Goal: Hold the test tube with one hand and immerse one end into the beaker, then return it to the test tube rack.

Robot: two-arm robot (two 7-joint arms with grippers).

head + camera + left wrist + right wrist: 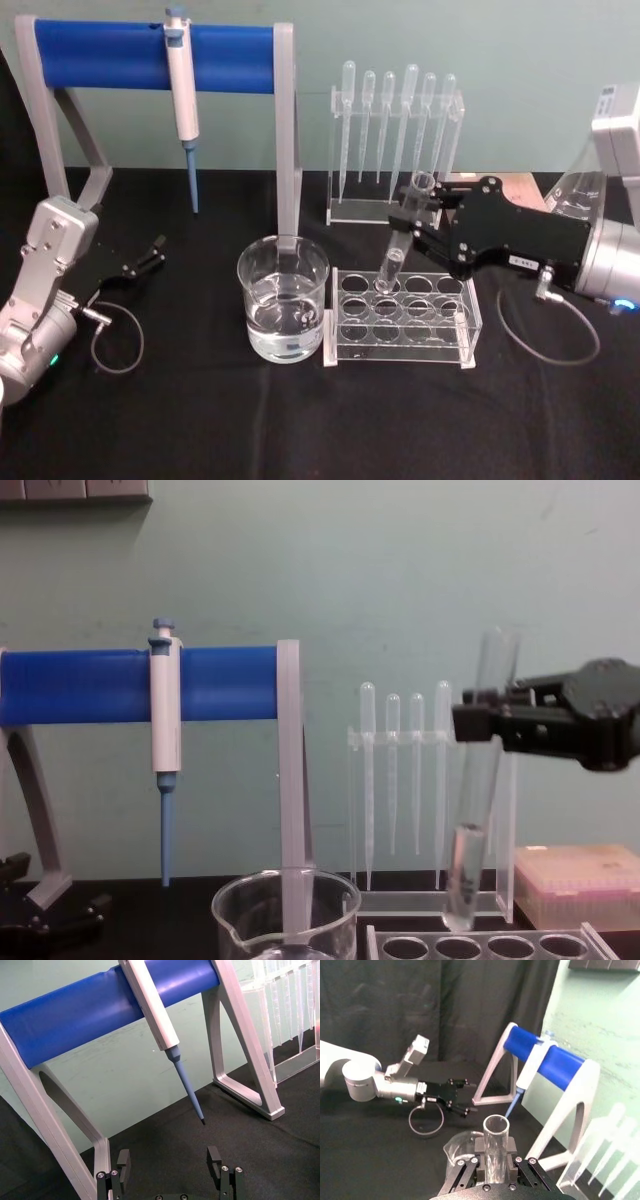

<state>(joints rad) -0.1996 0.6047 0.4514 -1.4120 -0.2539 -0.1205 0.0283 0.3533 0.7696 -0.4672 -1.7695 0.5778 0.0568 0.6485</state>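
My right gripper (415, 220) is shut on the test tube (404, 234), a clear glass tube held tilted above the clear rack (402, 318). Its rounded bottom hangs just over the rack's back row of holes in the chest view, where the test tube (478, 790) leans with its open top to the right. The tube's open rim (496, 1125) sits above the fingers in the right wrist view. The beaker (283, 297), with clear liquid in it, stands left of the rack. My left gripper (152, 253) rests open at the far left, with nothing between its fingers.
A blue-barred stand (155, 55) at the back left holds a white-and-blue pipettor (182, 95). Behind the rack stands a clear holder with several plastic pipettes (395, 125). A pink tip box (578, 880) sits at the right. Black cloth covers the table.
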